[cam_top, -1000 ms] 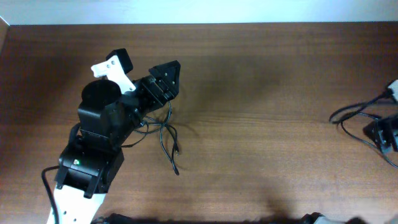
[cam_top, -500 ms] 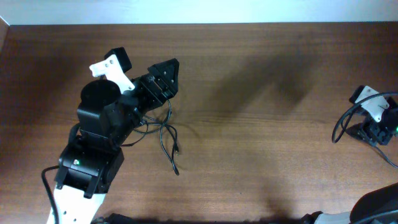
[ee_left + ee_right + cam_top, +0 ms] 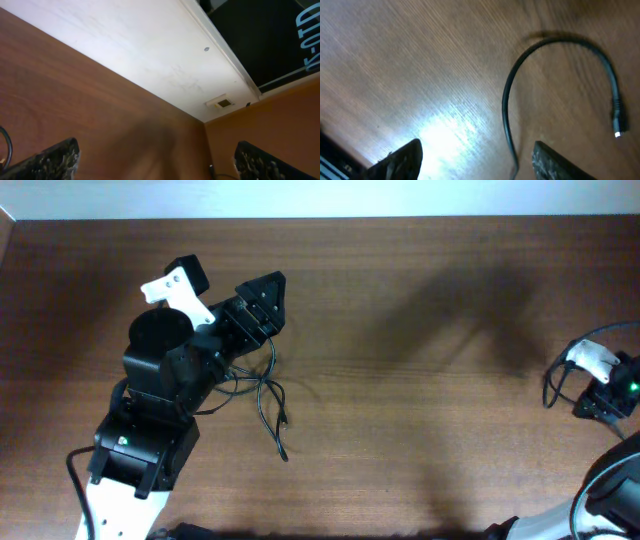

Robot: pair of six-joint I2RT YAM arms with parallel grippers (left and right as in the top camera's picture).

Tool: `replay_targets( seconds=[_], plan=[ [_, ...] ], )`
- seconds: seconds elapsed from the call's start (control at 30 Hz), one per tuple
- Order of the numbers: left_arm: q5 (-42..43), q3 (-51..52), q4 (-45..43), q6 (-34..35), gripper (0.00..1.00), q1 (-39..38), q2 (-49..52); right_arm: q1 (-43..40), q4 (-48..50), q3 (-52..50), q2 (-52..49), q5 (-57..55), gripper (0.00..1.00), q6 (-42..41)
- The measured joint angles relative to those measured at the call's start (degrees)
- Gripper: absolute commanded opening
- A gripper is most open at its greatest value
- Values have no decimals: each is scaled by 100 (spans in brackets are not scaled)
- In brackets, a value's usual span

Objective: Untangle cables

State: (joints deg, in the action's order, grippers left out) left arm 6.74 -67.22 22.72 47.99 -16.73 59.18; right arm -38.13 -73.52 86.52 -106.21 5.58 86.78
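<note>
Left gripper (image 3: 262,302): you have it over the left half of the worktop (image 3: 420,430), pointing toward the far edge and the white wall (image 3: 150,55).
Left fingers (image 3: 52,160): spread wide apart in your left wrist view, with nothing between them, only bare wood and the wall beyond.
Tangle of cables (image 3: 268,392): it lies on the worktop just beside the left arm, on the near side of the left gripper. Thin black strands cross one another, some run in under the arm and are hidden there, and two free ends trail toward you.
Edge of left wrist view: a short black curve shows at the far left beside one finger. You cannot tell which strand it is.
Right gripper (image 3: 477,150): you have it low over the worktop at the far right edge, well apart from the tangle.
Right fingers (image 3: 402,160): apart, with a clear gap and neither one touching anything.
Loose cable (image 3: 504,105): it lies flat on the wood in front of the right gripper. It rises from between the two fingers, arches over to the right and comes back down.
Plug end (image 3: 616,117): a small black plug with a pale tip, resting on the worktop beyond the right-hand finger.
</note>
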Motion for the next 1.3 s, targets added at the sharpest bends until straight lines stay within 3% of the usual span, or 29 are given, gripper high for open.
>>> replay_targets(
  seconds=[0.33,0.47,0.6,0.63,0.77,0.83,1.3],
  plan=[
    [-17,0,4,0,99,0,0,-426,750,-315,-28,-35,69,-66],
    [-17,0,0,-2,99,0,0,-466,1368,-907,-90,-13,51,-68],
    [-20,0,-28,-2,99,0,0,-466,1639,-1060,-190,9,51,-83],
    [-17,0,-33,0,99,0,0,-466,1683,-1062,-229,22,41,-83],
    [-20,0,-68,-2,99,0,0,-466,1849,-1069,-431,114,26,-96],
    [-20,0,-70,-2,99,0,0,-466,1858,-1073,-474,271,4,-70],
    [-17,0,-74,-2,100,0,0,-424,2277,-1029,-479,1360,4,-284]
  ],
)
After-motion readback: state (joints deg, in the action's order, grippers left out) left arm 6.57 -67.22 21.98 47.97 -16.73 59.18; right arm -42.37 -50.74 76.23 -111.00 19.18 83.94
